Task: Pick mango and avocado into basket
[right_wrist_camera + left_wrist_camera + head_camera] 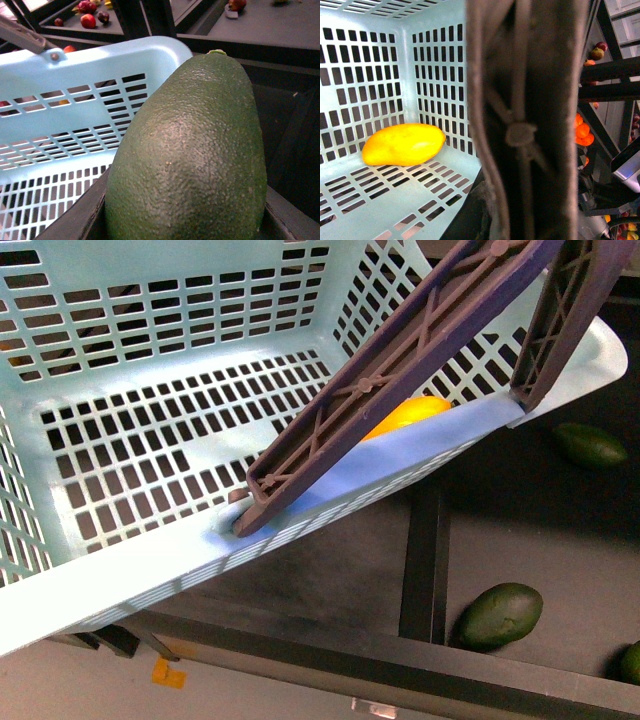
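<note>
The turquoise basket [150,570] fills the front view, tilted, with its brown-purple handle [400,370] swung across it. The yellow mango [410,412] lies inside behind the handle, and in the left wrist view the mango [404,144] rests on the slotted floor in a corner of the basket [365,75]. My left gripper [515,220] is shut on the handle [530,125], which hides its fingers. My right gripper [185,227] is shut on the dark green avocado [195,145], held just outside the basket's wall [75,65]. Neither arm shows in the front view.
Three loose avocados [500,615] [590,445] lie on the dark shelf to the right of the basket, with a black divider bar [425,560] between sections. Oranges [582,132] and red fruit [88,21] sit on racks beyond.
</note>
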Available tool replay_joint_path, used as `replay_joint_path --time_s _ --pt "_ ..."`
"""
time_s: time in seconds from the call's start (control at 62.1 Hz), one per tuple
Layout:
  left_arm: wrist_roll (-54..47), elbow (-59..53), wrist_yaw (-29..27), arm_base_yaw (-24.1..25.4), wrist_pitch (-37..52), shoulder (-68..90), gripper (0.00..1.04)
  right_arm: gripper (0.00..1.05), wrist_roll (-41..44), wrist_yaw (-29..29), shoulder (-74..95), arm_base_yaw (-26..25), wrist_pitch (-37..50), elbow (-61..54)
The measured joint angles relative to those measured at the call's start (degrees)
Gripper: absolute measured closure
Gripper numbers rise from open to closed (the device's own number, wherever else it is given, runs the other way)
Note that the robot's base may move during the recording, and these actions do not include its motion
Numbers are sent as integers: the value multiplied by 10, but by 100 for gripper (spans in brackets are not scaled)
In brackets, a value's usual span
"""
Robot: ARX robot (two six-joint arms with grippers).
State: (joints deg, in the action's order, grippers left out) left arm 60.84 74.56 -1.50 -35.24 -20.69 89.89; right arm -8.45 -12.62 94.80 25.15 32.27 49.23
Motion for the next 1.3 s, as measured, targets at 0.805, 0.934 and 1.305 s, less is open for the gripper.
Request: replay_joint_path --time_s 0.805,0.934,1.305 --pt "1 0 2 0 0 0 101 9 -1 -3 23 44 -18 12" --pt "0 0 -1 0 0 0 101 9 -2 14 9 39 -35 12" --pt "1 0 2 0 0 0 101 9 -8 136 -177 -79 -129 -73"
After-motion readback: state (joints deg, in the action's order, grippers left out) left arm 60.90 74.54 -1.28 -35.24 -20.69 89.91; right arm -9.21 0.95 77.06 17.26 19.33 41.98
